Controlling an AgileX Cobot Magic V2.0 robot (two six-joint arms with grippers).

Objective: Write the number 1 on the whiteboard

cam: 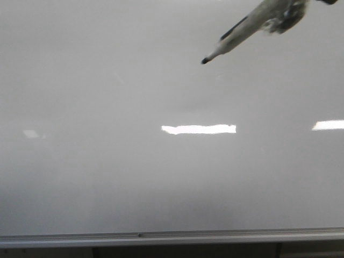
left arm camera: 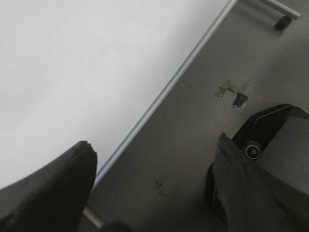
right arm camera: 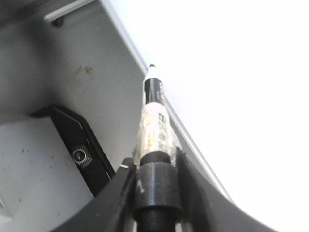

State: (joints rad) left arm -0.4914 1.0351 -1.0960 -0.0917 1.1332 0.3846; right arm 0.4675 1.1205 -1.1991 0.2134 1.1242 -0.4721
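The whiteboard fills the front view, with its silver rail along the bottom edge. No black stroke of the number 1 shows on it. A taped black-tipped marker slants in from the top right, its tip at the upper middle of the board; contact cannot be told. In the right wrist view my right gripper is shut on the marker, which points at the whiteboard. My left gripper is open and empty, low by the whiteboard and its rail.
Bright light reflections lie across the board. Below the board is grey floor with tape scraps. The black robot base with a small camera shows near both wrists. A stand foot rests on the floor.
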